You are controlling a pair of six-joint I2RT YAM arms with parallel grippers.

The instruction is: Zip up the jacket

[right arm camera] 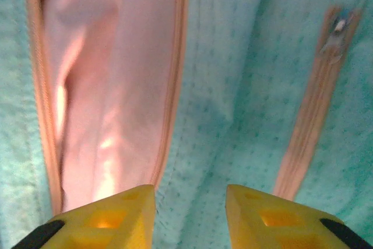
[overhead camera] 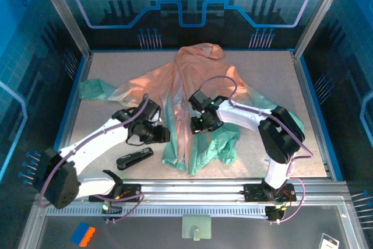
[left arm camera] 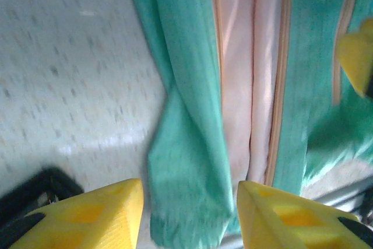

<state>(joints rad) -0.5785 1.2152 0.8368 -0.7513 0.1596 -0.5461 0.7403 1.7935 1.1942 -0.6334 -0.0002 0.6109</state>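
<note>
Jacket (overhead camera: 195,80): spread unzipped in the middle of the tabletop (overhead camera: 262,74).
Left end effector (left arm camera: 187,183): held open over the jacket's green edge.
Right end effector (right arm camera: 190,188): held open over green cloth beside the zipper (right arm camera: 175,86).

Blk stapler-like tool (overhead camera: 134,158) on tbl (overhead camera: 274,80)

White arm links (overhead camera: 93,139), black joints (overhead camera: 280,138), lilac cables (overhead camera: 221,77); yellow gripper fingers (right arm camera: 111,220), black-patched
</note>
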